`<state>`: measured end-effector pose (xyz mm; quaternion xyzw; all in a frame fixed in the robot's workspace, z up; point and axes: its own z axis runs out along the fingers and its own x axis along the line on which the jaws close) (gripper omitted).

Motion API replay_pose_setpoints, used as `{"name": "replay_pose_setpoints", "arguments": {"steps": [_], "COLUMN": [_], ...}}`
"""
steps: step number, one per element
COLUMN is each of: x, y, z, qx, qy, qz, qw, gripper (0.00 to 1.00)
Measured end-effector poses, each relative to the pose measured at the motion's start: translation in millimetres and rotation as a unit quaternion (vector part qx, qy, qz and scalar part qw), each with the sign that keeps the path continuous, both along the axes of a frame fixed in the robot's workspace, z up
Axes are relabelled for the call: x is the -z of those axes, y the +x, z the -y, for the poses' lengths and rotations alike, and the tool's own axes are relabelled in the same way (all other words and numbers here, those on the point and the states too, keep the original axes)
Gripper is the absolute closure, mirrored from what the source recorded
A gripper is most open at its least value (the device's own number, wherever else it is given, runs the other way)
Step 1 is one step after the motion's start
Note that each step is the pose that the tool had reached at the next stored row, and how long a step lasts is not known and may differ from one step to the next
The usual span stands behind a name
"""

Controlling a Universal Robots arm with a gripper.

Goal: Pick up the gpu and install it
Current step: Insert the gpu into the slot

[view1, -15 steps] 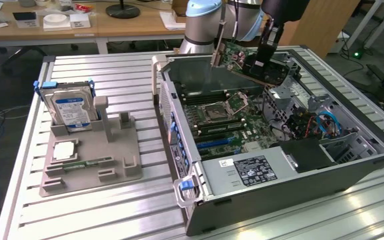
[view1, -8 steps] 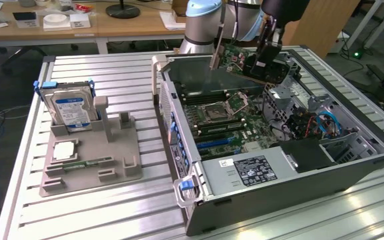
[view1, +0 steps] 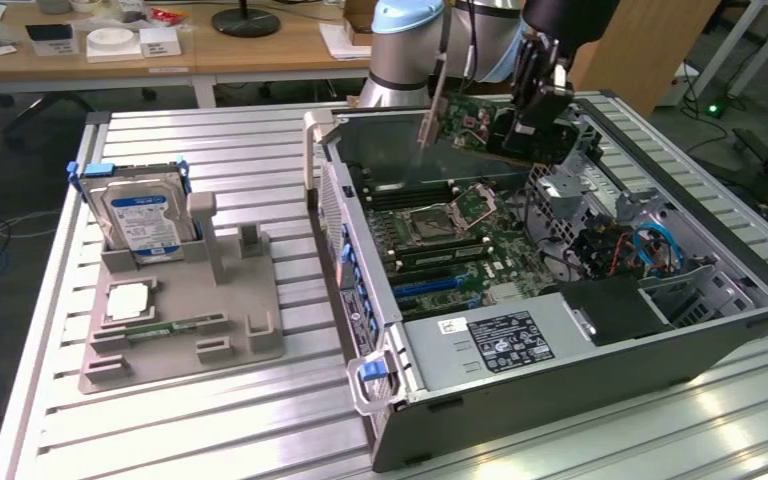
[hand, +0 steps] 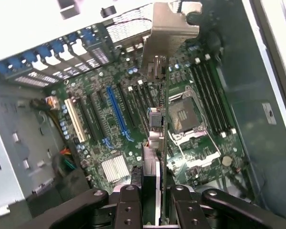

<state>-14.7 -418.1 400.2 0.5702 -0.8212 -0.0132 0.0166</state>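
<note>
My gripper (view1: pixel 534 122) is shut on the gpu (view1: pixel 471 125) and holds it in the air above the far end of the open computer case (view1: pixel 718 335). The card hangs on edge, showing a green circuit face, with its pale metal end bracket (view1: pixel 431 120) toward the exterior view's left. In the wrist view the gpu (hand: pixel 155 143) runs edge-on from my gripper (hand: pixel 155 202) out to the bracket (hand: pixel 169 28). Below it lies the motherboard (hand: pixel 93 90) with a long blue slot (hand: pixel 117 112) and the CPU socket (hand: pixel 183 114). The card is clear of the board.
A grey fixture (view1: pixel 224 320) on the slatted table holds a silver hard drive (view1: pixel 144 220) upright and a green memory stick (view1: pixel 171 327). Inside the case are the power supply (view1: pixel 518 340), the drive cage (view1: pixel 598 190) and blue cables (view1: pixel 651 245).
</note>
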Motion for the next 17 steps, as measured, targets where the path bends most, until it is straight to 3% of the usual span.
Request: {"name": "replay_pose_setpoints", "arguments": {"steps": [6, 11, 17], "x": [0.4, 1.1, 3.8], "y": [0.0, 0.0, 0.0], "z": [0.0, 0.0, 0.1], "qx": [-0.043, -0.066, -0.115], "qy": [-0.0004, -0.0042, -0.0043], "qz": [0.0021, 0.0065, 0.0070], "qw": [0.9991, 0.9978, 0.9934], "gripper": [0.73, 0.73, 0.73]}}
